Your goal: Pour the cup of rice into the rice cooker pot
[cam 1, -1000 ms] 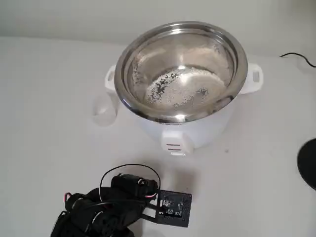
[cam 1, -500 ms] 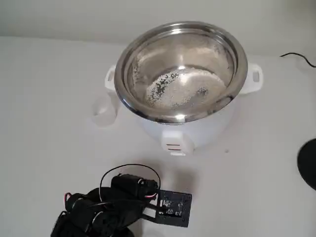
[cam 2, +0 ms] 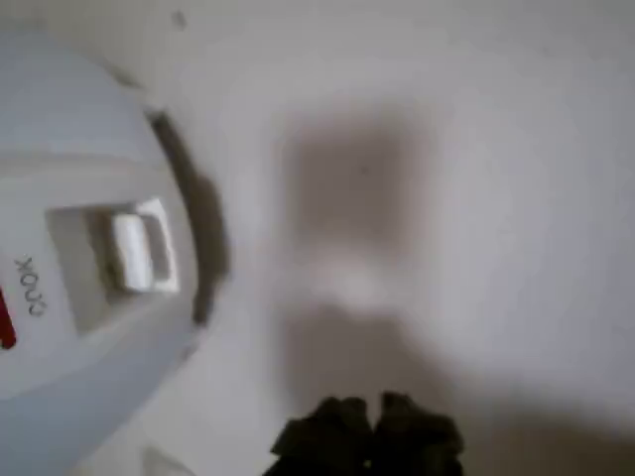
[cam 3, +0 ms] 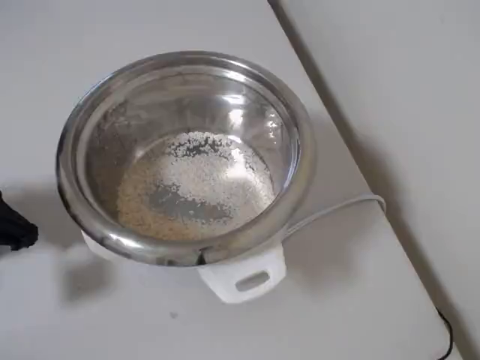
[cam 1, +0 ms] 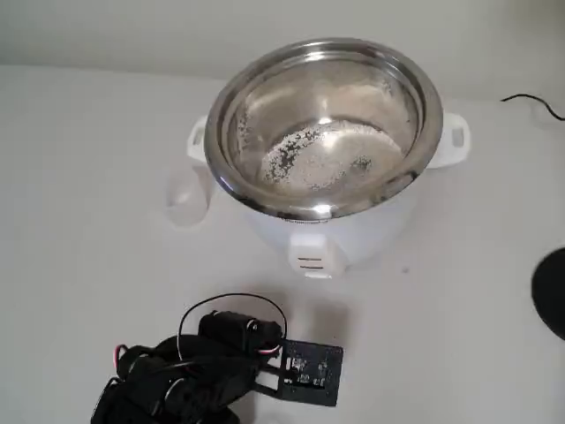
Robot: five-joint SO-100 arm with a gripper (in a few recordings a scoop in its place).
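Your fingers (cam 2: 369,421) show as a dark blur; you cannot tell their spread. The small translucent plastic cup (cam 1: 186,196) stands upright on the white bench (cam 1: 79,265) at the arm's twelve o'clock, just beside the shiny steel rice cooker pot (cam 1: 323,126) at its nine o'clock, white rice (cam 1: 320,157) already inside.

A white tabletop (cam 1: 79,291) fills most of the fixed view, matte and evenly lit, with soft blurred shadows. Behind it runs a pale wall (cam 1: 132,31), slightly greyer than the surface it meets. At the right edge a thin black cable (cam 1: 534,103) curls in, and lower down a dark round shape (cam 1: 552,291) is cut off by the frame (too little of it shows to say what it is). In the overhead view the tabletop's edge runs diagonally, with a paler grey floor (cam 3: 405,97) beyond it.
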